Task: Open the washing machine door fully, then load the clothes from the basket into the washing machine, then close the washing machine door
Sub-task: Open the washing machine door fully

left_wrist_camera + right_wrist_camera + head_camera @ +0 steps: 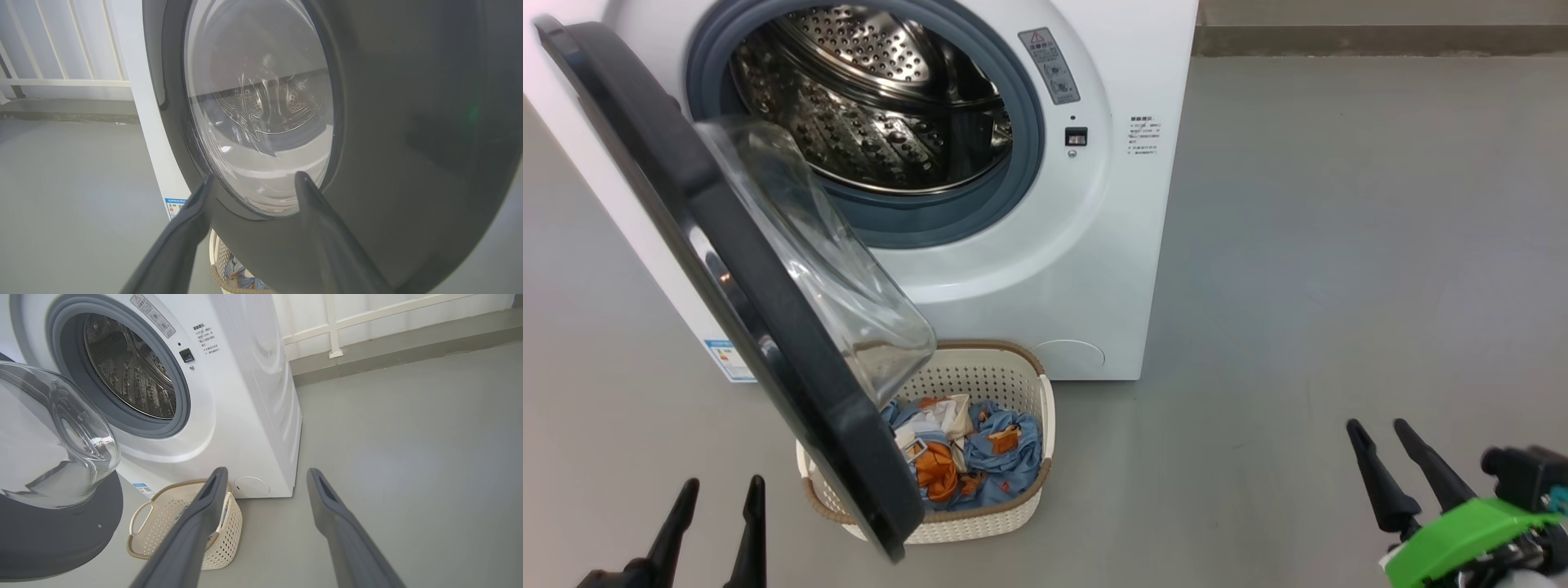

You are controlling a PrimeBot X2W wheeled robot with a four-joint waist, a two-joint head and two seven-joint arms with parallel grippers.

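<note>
Hovering with left gripper [725,482] and right gripper [1376,426] both spread wide, empty; left aimed at washing machine door [768,327] just ahead, half-swung over basket [988,384] of clothes [1005,457] lying ahead-left of right.

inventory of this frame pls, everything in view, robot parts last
washing machine: 1, white, back centre
washing machine door: 1, black with a clear glass bowl, swung open at left, lower edge overlapping the basket in the head view
drum: 1, perforated steel, inside the machine
gasket: 1, grey, around the drum mouth
sticker: 1, blue, machine's lower left front
basket: 1, cream with a brown rim, on the floor before the machine
clothes: 1 bundle, light blue, orange and cream, in the basket
floor: grey
railing: white, behind the machine
left tool: 1, dark, lower left, open, holding nothing
right tool: 1, dark, lower right, open, holding nothing
</note>
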